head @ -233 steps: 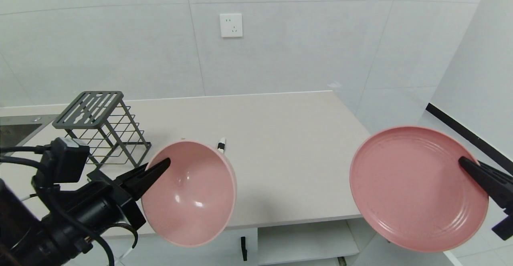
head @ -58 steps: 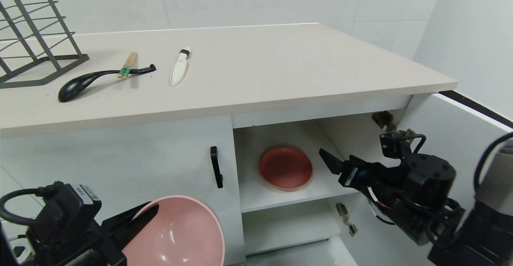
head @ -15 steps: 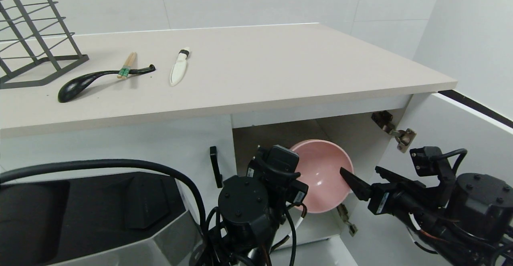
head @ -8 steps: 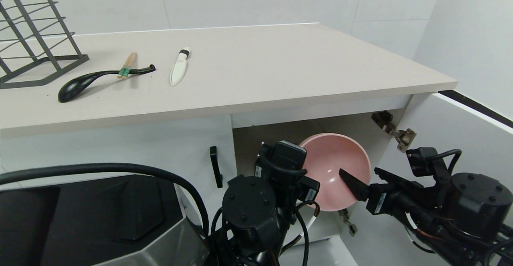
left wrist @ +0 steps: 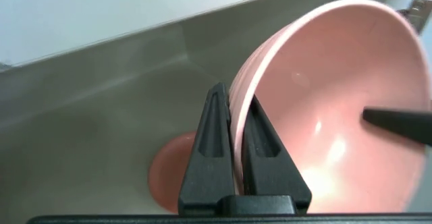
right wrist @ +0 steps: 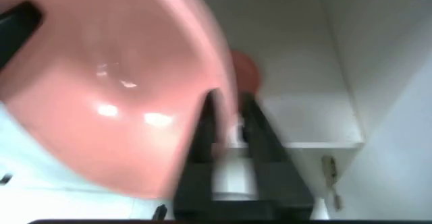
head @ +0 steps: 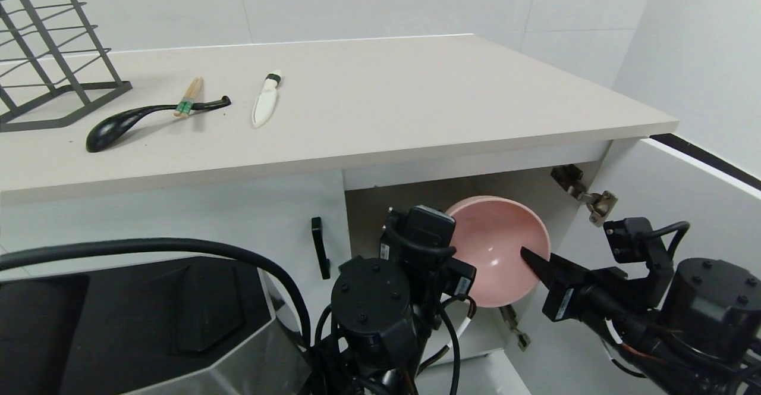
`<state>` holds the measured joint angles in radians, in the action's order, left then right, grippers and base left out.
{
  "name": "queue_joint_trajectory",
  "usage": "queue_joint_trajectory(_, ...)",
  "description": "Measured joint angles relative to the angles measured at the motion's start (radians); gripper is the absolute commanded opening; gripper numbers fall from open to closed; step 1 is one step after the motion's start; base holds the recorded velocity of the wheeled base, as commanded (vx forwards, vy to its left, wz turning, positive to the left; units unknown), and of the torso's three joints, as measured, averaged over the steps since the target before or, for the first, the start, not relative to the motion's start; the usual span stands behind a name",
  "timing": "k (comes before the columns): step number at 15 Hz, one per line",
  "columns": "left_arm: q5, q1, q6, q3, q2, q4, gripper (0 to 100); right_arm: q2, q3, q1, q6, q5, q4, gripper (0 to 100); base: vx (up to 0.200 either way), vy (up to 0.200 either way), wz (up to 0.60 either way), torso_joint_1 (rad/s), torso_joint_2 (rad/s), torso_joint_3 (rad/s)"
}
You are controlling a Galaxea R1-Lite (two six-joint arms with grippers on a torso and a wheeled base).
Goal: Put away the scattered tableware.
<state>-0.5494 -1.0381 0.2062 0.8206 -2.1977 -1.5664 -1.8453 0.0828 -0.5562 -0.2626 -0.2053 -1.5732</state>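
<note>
Two hands meet at one pink bowl (head: 499, 246), lower middle of the head view, right at the mouth of the open cabinet (head: 416, 196). The left hand (left wrist: 233, 109) is nipped tight on the bowl's rim, and the bowl is tipped up on edge. The right hand (right wrist: 228, 116) sits at the opposite rim; whether it has closed on it, I cannot tell. The step in hand looks like stowing the bowl, perhaps a handover. Behind it, a pink plate (left wrist: 169, 180) lies on the shelf (right wrist: 317, 119). Next move, I'd judge: secure the rim in the right hand, then release the left. Upper left on the tabletop (head: 386, 97), a black spoon (head: 119, 122), chopsticks (head: 189, 94) and a white knife (head: 266, 100) wait.
</note>
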Motion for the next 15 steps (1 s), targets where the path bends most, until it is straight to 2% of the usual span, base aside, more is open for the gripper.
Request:
queue_joint_trajectory(1,0.000,0.000,0.000,0.000,0.000,0.000,100,0.001,0.000,-0.008,-0.001,-0.003,0.001,0,0.000,0.000,0.00,0.000,0.00,0.000)
queue_joint_trajectory(4,0.001,-0.009,-0.017,-0.001,0.003,-0.005,100,0.001,-0.001,-0.028,0.000,-0.006,0.005,0,0.000,0.000,0.00,0.000,0.00,0.000)
queue_joint_trajectory(6,0.001,-0.017,-0.012,-0.013,0.015,-0.005,100,0.000,0.001,-0.024,-0.001,-0.005,0.006,0,0.000,0.000,0.00,0.000,0.00,0.000)
queue_joint_trajectory(9,0.016,-0.041,-0.017,-0.090,0.063,-0.004,100,-0.017,-0.001,-0.012,-0.001,-0.005,0.004,0,0.000,0.000,0.00,0.000,0.00,0.000)
queue_joint_trajectory(10,0.048,-0.049,-0.020,-0.126,0.088,-0.005,100,-0.025,-0.001,-0.006,-0.001,-0.005,0.005,0,0.000,0.000,0.00,0.000,0.00,0.000)
queue_joint_trajectory(12,0.177,-0.047,-0.025,-0.236,0.159,-0.004,100,-0.036,-0.001,-0.002,-0.001,-0.005,0.004,0,0.000,0.000,0.00,0.000,0.00,0.000)
queue_joint_trajectory(13,0.275,-0.032,-0.025,-0.311,0.201,-0.004,100,-0.038,-0.002,-0.002,-0.001,-0.005,0.004,0,0.000,0.000,0.00,0.000,0.00,0.000)
queue_joint_trajectory(14,0.401,-0.006,-0.022,-0.389,0.246,-0.003,100,-0.040,-0.003,0.000,-0.001,-0.005,0.004,0,0.000,0.000,0.00,0.000,0.00,0.000)
queue_joint_trajectory(15,0.570,0.032,-0.015,-0.478,0.292,-0.003,100,-0.041,-0.003,0.000,-0.001,-0.005,0.004,0,0.000,0.000,0.00,0.000,0.00,0.000)
